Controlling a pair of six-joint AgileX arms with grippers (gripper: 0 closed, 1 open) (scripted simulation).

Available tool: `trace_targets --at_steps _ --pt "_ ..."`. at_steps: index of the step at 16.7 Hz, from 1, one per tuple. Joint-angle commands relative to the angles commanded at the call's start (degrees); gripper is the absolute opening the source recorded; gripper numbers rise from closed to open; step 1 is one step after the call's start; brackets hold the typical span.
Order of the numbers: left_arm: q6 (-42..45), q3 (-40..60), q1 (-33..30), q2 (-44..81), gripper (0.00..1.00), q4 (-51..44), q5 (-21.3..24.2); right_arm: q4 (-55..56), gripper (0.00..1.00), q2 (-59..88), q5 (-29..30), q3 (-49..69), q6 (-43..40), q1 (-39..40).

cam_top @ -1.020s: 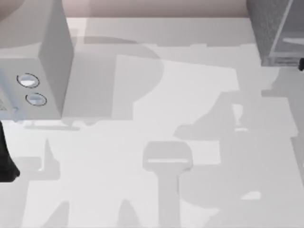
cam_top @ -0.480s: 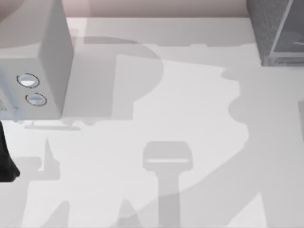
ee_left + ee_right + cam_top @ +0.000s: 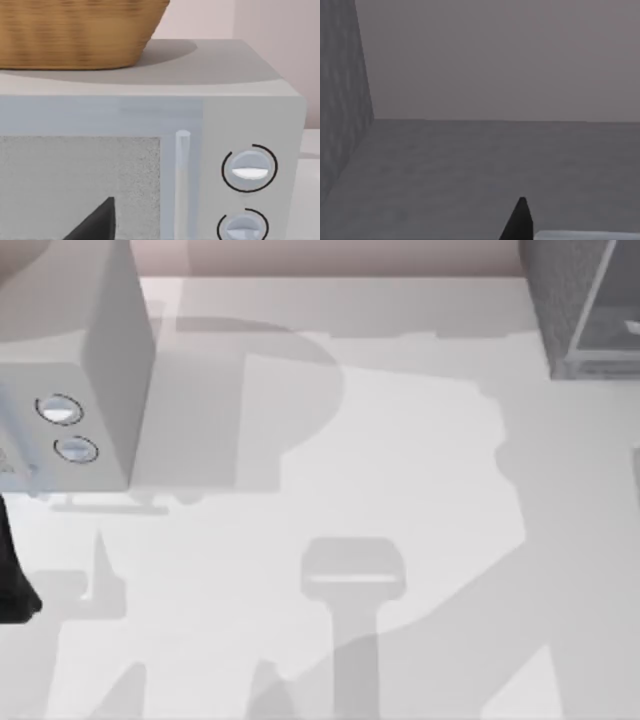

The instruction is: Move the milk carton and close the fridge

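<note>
White tabletop (image 3: 400, 440) runs from edge to edge in the top view, patterned with soft grey shadows, and a pale pinkish wall closes it off at the back. One fridge (image 3: 575, 300) stands at the back right corner: a dark grey speckled cabinet with a lighter grey flat door panel (image 3: 612, 315) set at a slant to the cabinet rather than flush. Across the table from the fridge, at the back left, sits one light grey microwave (image 3: 90, 370) with two round knobs (image 3: 249, 167) stacked one above the other beside a slim vertical handle (image 3: 182, 175). One woven wicker basket (image 3: 75, 30) rests on top of the microwave.

Left arm (image 3: 12, 580) shows as a dark shape at the table's left edge, in front of the microwave; one black fingertip (image 3: 97, 222) points at the microwave's window, and whether that gripper is open or closed cannot be told. In the right wrist view a single black fingertip (image 3: 519, 220) rises over a grey floor beside a speckled wall (image 3: 342, 110); its state cannot be told either.
</note>
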Motion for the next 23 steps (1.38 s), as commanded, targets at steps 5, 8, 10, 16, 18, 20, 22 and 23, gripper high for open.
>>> trace_targets --at_steps 5,8,10,16,18,20,22,23 --pt "0.0 0.0 0.0 0.0 1.00 0.0 0.0 -0.1 0.00 0.2 -0.1 0.2 -0.1 -0.2" --pt "0.0 0.0 0.0 0.0 1.00 0.0 0.0 -0.1 0.15 0.2 -0.1 0.2 -0.1 -0.2" --pt "0.0 0.0 0.0 0.0 1.00 0.0 0.0 -0.1 0.30 0.2 -0.1 0.2 -0.1 -0.2" --pt "0.0 0.0 0.0 0.0 1.00 0.0 0.0 -0.1 0.75 0.2 -0.1 0.2 -0.1 -0.2" --pt "0.0 0.0 0.0 0.0 1.00 0.0 0.0 -0.1 0.90 0.2 -0.1 0.2 -0.1 -0.2" --pt "0.0 0.0 0.0 0.0 1.00 0.0 0.0 -0.1 1.00 0.2 -0.1 0.2 -0.1 -0.2" --pt "0.0 0.0 0.0 0.0 1.00 0.0 0.0 -0.1 1.00 0.2 -0.1 0.2 -0.1 -0.2" --pt "0.0 0.0 0.0 0.0 1.00 0.0 0.0 -0.1 1.00 0.2 -0.1 0.2 -0.1 -0.2"
